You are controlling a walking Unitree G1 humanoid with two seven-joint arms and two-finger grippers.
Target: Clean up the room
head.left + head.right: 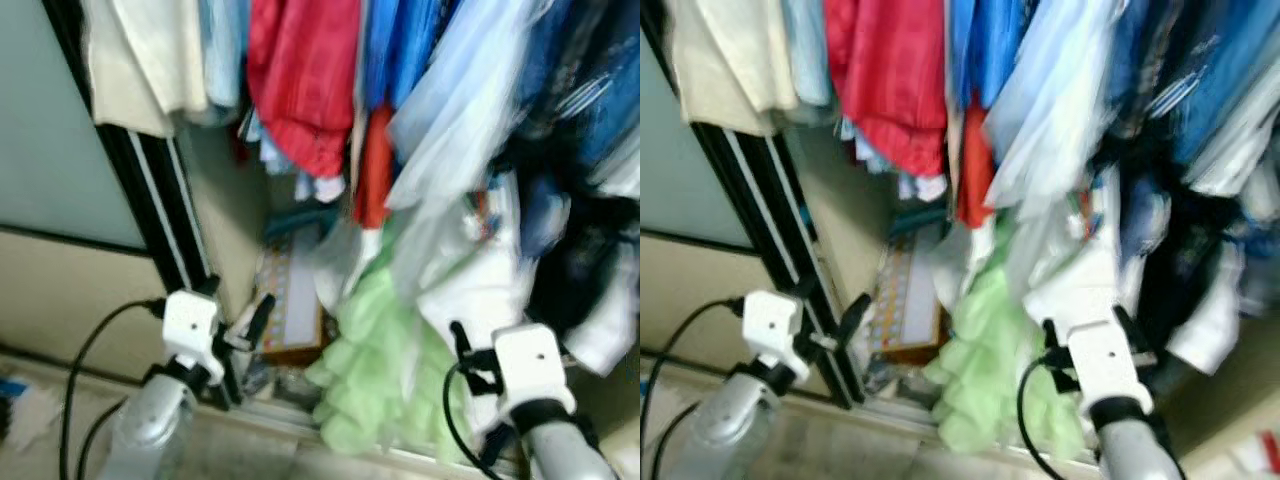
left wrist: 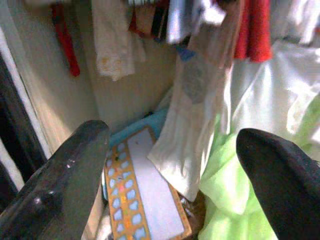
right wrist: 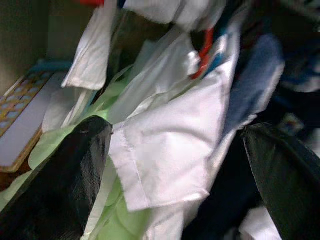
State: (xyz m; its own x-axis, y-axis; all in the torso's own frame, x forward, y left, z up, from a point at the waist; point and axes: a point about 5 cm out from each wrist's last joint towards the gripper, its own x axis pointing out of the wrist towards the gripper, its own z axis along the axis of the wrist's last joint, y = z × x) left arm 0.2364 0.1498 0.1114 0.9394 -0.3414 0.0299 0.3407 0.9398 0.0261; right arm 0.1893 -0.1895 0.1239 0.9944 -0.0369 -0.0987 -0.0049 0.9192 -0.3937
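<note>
Facing an open closet crammed with hanging clothes [image 1: 300,80]. Left tool [image 2: 170,175] raised with fingers spread wide and empty, aimed at the flat patterned board [image 2: 145,195] leaning low against the closet wall, probably to clear it. Right tool [image 3: 175,175] likewise spread and holding nothing, pointed at a white shirt [image 3: 170,150] drooping over the green cloth [image 1: 375,370] heaped at the closet floor, likely the loose items needing tidying. Nothing gripped yet.
</note>
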